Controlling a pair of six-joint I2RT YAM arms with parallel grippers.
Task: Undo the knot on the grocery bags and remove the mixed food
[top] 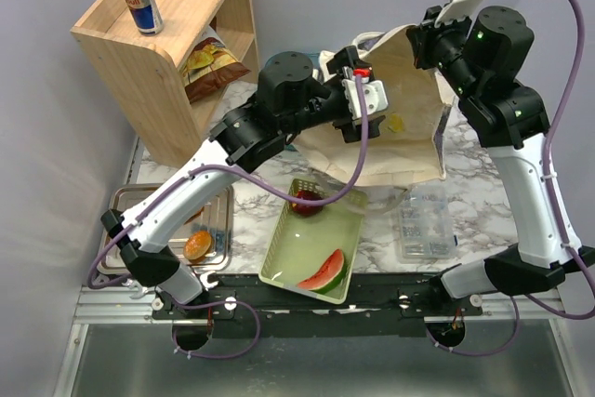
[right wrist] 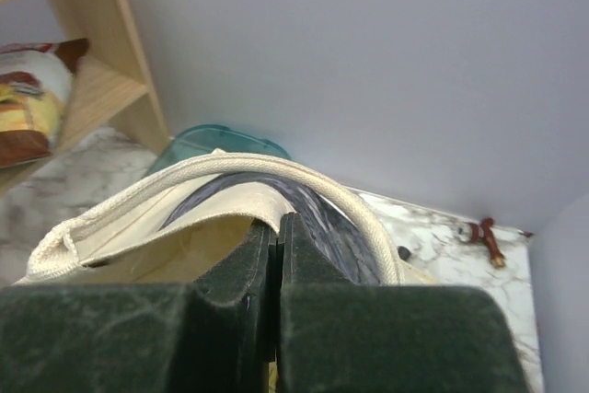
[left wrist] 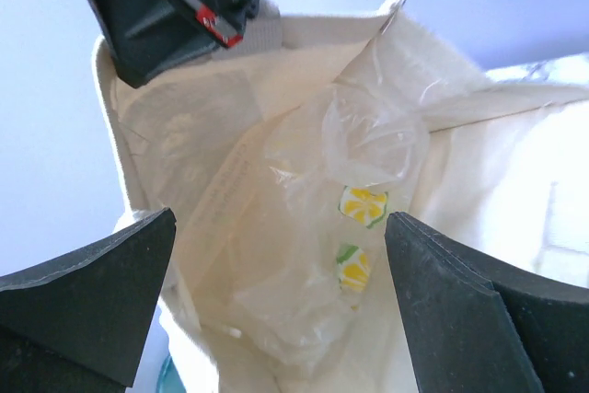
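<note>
In the middle of the frame your left gripper (left wrist: pixel 281 227) gapes wide over the crinkly grocery bag (left wrist: pixel 368 144) inside the canvas tote (top: pixel 409 141), while your right gripper (right wrist: pixel 279 255) pinches the tote's upper-right rim.

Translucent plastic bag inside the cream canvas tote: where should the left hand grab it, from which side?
Probably pinch the crumpled upper bunch of the thin translucent plastic bag, coming down into the cream canvas tote. Tote walls enclose its sides; the right hand pinches the rim, and the open left hand faces in.
</note>
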